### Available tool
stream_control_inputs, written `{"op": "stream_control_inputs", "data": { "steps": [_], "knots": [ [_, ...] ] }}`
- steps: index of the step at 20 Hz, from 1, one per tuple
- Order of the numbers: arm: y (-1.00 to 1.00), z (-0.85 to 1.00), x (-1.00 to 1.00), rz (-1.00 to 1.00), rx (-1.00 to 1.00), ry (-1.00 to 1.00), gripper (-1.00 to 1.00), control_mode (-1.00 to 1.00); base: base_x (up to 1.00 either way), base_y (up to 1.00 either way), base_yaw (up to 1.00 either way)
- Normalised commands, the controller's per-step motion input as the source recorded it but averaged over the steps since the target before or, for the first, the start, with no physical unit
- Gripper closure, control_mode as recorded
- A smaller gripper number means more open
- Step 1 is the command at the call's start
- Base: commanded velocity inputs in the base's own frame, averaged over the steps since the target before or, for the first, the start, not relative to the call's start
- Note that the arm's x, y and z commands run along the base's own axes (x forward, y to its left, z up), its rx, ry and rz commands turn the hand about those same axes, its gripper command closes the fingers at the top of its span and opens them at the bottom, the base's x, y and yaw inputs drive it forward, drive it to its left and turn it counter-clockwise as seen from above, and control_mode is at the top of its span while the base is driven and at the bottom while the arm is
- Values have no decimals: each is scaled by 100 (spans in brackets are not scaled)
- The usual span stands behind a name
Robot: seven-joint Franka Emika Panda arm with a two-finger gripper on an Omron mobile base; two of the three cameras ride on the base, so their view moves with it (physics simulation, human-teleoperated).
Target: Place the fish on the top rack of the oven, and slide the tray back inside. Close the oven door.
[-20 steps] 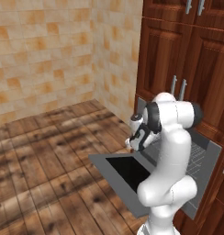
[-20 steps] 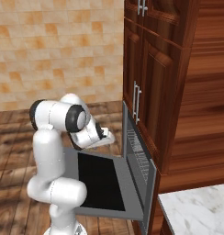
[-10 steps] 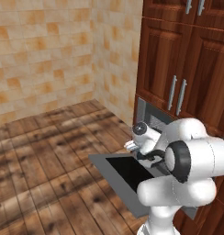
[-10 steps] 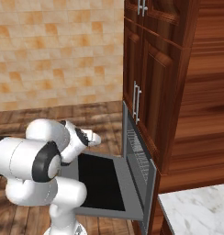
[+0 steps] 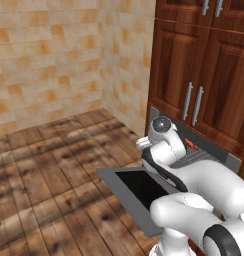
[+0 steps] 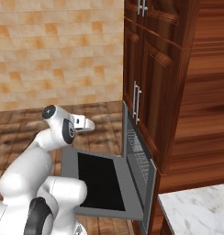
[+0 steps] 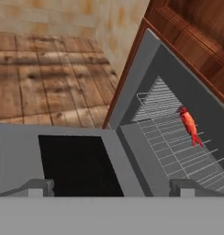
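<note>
The small red-orange fish (image 7: 189,125) lies on the grey wire top rack (image 7: 178,147) in the oven (image 7: 150,59). From the left base camera the fish (image 5: 190,145) shows as a red spot on the rack (image 5: 198,159), behind my arm. The oven door (image 7: 72,165) hangs fully open and flat, its black window facing up. My gripper (image 7: 111,190) hovers above the door, back from the cavity, open and holding nothing. Its fingertips (image 7: 38,187) stand far apart. From the right base camera my hand (image 6: 84,124) points toward the oven, over the door (image 6: 102,181).
Red-brown cabinet doors with slim steel handles (image 5: 192,103) stand above the oven. Wooden floor (image 5: 49,165) stretches left of the door, up to a tiled wall (image 5: 54,60). A pale marble counter corner (image 6: 196,211) lies at the lower right.
My arm has folded back. The hand has drawn away from the oven's mouth and now sits higher, over the open door. The door stays down.
</note>
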Motion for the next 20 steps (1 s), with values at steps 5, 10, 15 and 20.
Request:
{"op": "stream_control_inputs", "data": {
  "steps": [5,10,15,20],
  "knots": [
    [56,41,-32,0,3,15,-100,-100,0,0,0],
    [81,-10,-65,0,-3,3,-100,-100,0,0,0],
    [78,-30,-55,1,-9,-5,-100,-100,0,0,0],
    [45,-6,-9,12,-10,0,-100,-100,0,0,0]
  ]
}}
